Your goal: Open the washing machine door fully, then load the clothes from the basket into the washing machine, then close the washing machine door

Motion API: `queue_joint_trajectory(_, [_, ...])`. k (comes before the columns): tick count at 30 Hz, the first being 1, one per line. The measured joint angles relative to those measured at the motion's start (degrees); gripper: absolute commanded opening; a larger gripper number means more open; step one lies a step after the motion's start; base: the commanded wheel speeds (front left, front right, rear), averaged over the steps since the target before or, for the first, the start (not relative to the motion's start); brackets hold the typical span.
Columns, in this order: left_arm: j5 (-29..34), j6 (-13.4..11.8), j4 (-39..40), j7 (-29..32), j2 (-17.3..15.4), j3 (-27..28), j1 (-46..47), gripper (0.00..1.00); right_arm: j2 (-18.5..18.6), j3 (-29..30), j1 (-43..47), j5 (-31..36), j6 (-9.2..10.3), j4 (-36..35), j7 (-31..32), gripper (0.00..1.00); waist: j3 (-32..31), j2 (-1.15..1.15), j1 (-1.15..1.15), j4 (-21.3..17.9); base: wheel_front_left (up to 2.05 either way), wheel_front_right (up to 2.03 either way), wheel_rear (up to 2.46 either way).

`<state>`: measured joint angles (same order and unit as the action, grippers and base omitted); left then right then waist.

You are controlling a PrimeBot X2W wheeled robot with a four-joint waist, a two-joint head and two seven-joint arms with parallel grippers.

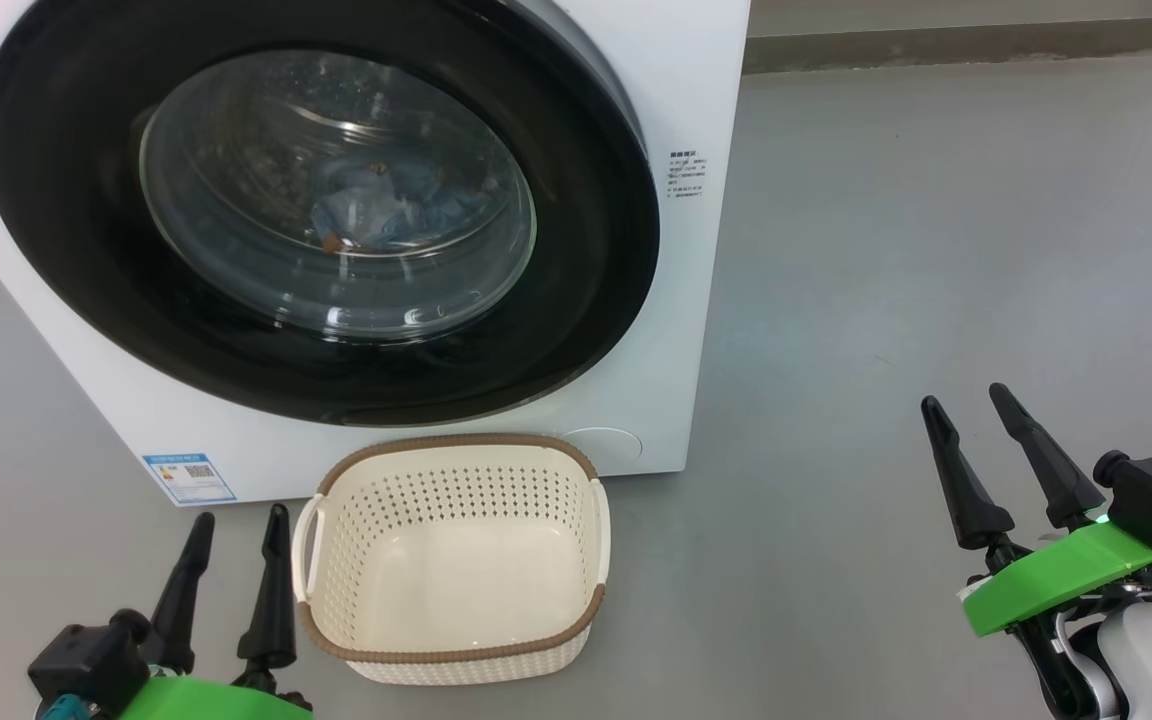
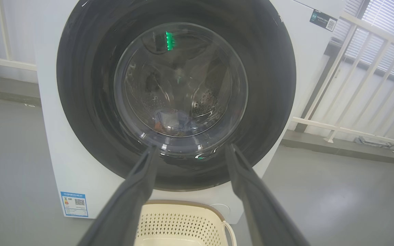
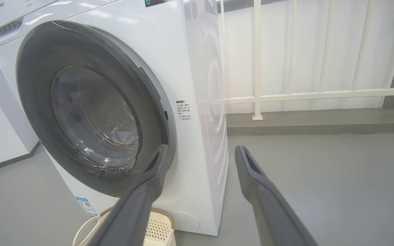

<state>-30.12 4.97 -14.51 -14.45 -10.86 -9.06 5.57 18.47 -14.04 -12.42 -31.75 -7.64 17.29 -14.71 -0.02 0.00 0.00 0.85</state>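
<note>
The washing machine (image 1: 696, 300) (image 2: 306, 61) (image 3: 197, 68) stands on the floor with the washing machine door (image 1: 86, 200) (image 2: 87, 102) (image 3: 36, 68) shut flat against its front. Behind the glass bowl, the clothes (image 1: 386, 210) (image 2: 171, 121) (image 3: 127, 136) lie in the drum, light blue with orange-brown spots. The basket (image 1: 456, 655) (image 2: 180, 220) (image 3: 156, 230) sits on the floor before the machine, with nothing inside. My left gripper (image 1: 238, 518) (image 2: 190, 148) is open just left of the basket. My right gripper (image 1: 966, 395) (image 3: 200, 148) is open, well to the right, over bare floor.
Grey floor (image 1: 936, 250) spreads to the right of the machine. A white railing (image 3: 320, 94) (image 2: 347, 130) runs along the wall behind and beside the machine. A blue label (image 1: 189, 478) marks the machine's lower left front.
</note>
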Motion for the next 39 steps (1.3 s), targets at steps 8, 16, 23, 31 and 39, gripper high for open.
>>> queue_joint_trajectory(8, [-0.4, 0.0, -3.0, 0.4, 1.8, -0.4, -1.7, 0.0, -2.4, -1.0, 2.8, -0.1, 0.0, 2.9, 0.1, 0.0, 0.0, 0.0, 0.0, 0.0, 0.0, 0.0, 0.0])
queue_joint_trajectory(16, [-3.9, 0.0, -3.2, 1.6, 2.2, 0.1, -2.3, 0.0, -3.1, -0.3, 3.6, -3.8, 0.0, 3.0, 1.3, 0.0, -0.1, 0.0, 0.02, 0.0, 0.0, 0.0, 0.0])
queue_joint_trajectory(23, [-7.3, 0.0, -3.2, 2.9, 2.7, 0.8, -2.3, 0.0, -4.0, 1.2, 3.6, -7.2, 0.0, 2.8, 2.6, 0.0, 0.0, 0.0, 0.01, -0.1, 0.0, 0.0, 0.0])
queue_joint_trajectory(31, [-11.2, 0.1, -3.2, 4.1, 2.9, 1.8, -2.3, 0.0, -4.7, 2.4, 3.6, -11.1, 0.0, 2.6, 3.9, 0.0, 0.0, 0.0, 0.01, -0.1, 0.0, 0.0, 0.0])
queue_joint_trajectory(39, [-15.0, 0.1, -3.2, 5.4, 3.3, 2.6, -2.3, 0.0, -5.7, 3.7, 3.7, -14.9, 0.0, 2.3, 5.1, 0.0, 0.0, 0.0, 0.01, -0.2, 0.0, 0.0, 0.0])
